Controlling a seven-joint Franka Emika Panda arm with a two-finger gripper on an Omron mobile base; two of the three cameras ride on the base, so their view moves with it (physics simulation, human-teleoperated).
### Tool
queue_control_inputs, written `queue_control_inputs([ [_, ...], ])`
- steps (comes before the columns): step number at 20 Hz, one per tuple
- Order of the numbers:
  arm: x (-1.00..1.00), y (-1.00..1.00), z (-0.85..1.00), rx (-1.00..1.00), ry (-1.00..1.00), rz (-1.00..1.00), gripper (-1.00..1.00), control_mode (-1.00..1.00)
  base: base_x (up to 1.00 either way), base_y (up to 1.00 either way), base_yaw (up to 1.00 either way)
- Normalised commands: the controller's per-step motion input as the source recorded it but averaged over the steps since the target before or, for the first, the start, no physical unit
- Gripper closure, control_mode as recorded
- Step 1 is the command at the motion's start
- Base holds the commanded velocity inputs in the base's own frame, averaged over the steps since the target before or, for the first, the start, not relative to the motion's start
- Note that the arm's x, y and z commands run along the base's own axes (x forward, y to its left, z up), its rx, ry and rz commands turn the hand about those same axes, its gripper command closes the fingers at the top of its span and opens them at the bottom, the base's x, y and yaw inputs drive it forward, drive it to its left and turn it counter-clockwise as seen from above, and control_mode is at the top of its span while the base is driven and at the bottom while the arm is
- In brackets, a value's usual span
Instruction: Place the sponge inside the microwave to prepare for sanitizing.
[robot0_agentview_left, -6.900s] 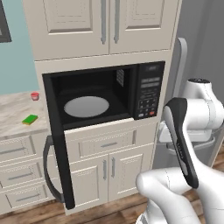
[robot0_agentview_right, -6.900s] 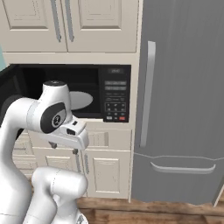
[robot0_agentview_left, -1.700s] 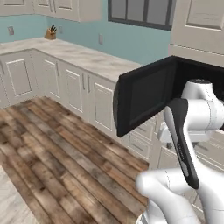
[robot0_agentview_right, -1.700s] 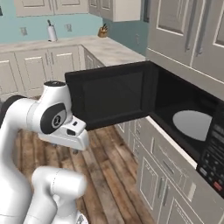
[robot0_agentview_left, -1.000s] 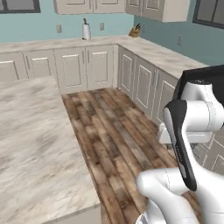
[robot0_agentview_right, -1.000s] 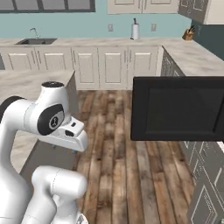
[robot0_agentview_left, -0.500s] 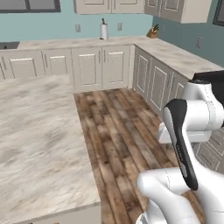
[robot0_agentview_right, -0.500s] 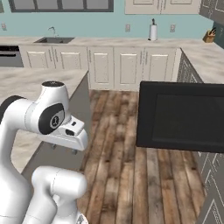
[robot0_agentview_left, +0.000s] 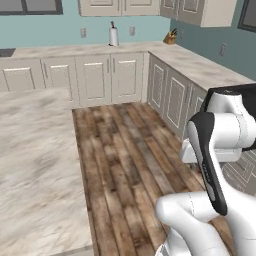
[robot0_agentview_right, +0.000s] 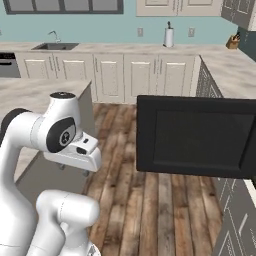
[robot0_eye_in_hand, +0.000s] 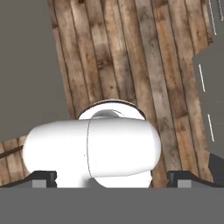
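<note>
One task item is in view: the microwave (robot0_agentview_right: 197, 136), represented by its black door with the dark glass panel, swung open and standing edge-out over the wooden floor (robot0_agentview_left: 125, 150) at the right of the right base view. A dark corner of that door also appears behind the arm at the right edge of the left base view. The microwave's interior cannot be seen, so its contents cannot be told.

The gripper (robot0_eye_in_hand: 111, 177) points down at the floor planks in the hand view; its two dark fingertips (robot0_eye_in_hand: 43, 177) stand spread wide apart with nothing between them.

Further out, a marble tabletop (robot0_agentview_left: 35, 165) fills the left of the left base view. Along the far wall run white cabinets, a sink (robot0_agentview_right: 55, 46), a paper towel roll (robot0_agentview_left: 113, 36) and a knife block (robot0_agentview_left: 172, 37).
</note>
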Motion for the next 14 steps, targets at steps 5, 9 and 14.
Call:
queue_control_inputs([
  [5, 0.00, 0.00, 0.00, 0.00, 0.00, 0.00, -1.00, 1.00, 0.10, 0.44, 0.05],
  [9, 0.00, 0.00, 0.00, 0.00, 0.00, 0.00, -1.00, 1.00, 0.16, 0.39, 0.24],
  [14, 0.00, 0.00, 0.00, 0.00, 0.00, 0.00, -1.00, 1.00, 0.35, -0.04, 0.14],
])
